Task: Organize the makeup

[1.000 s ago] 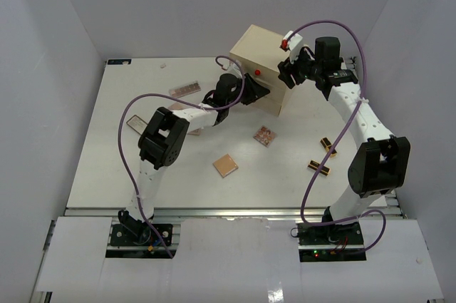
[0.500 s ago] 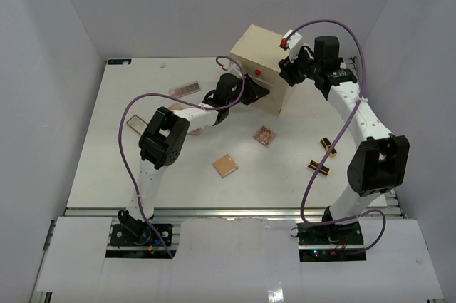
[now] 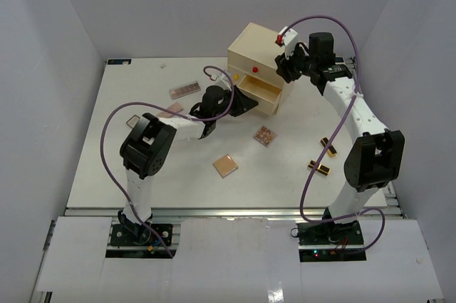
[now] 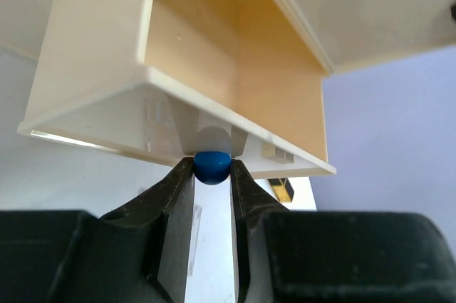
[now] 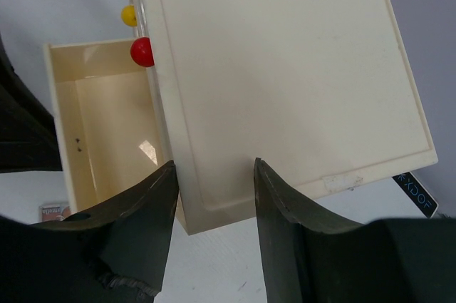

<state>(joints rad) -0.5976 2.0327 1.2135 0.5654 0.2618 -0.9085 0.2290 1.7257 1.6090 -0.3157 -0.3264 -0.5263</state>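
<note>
The cream chest point(image 3: 256, 45) stands at the back of the table with its bottom drawer point(image 3: 258, 92) pulled out and nothing in it. My left gripper point(image 3: 243, 103) point(image 4: 212, 163) is shut on that drawer's blue knob point(image 4: 212, 167). My right gripper point(image 3: 286, 68) point(image 5: 214, 178) hangs open over the chest's top point(image 5: 285, 68) at its near corner. Makeup lies loose on the table: a tan square compact point(image 3: 225, 165), a patterned palette point(image 3: 265, 136), two black-and-gold lipstick tubes point(image 3: 328, 146) point(image 3: 320, 167), and a pink palette point(image 3: 184, 90).
A red knob point(image 5: 141, 51) and a yellow knob point(image 5: 128, 15) mark the two shut upper drawers. Two more flat palettes point(image 3: 134, 122) point(image 3: 169, 110) lie left of my left arm. White walls close in the table on three sides.
My left gripper drew back toward the left and front, pulling the bottom drawer out. The chest turned and shifted a little. The right gripper's jaws narrowed above the chest.
</note>
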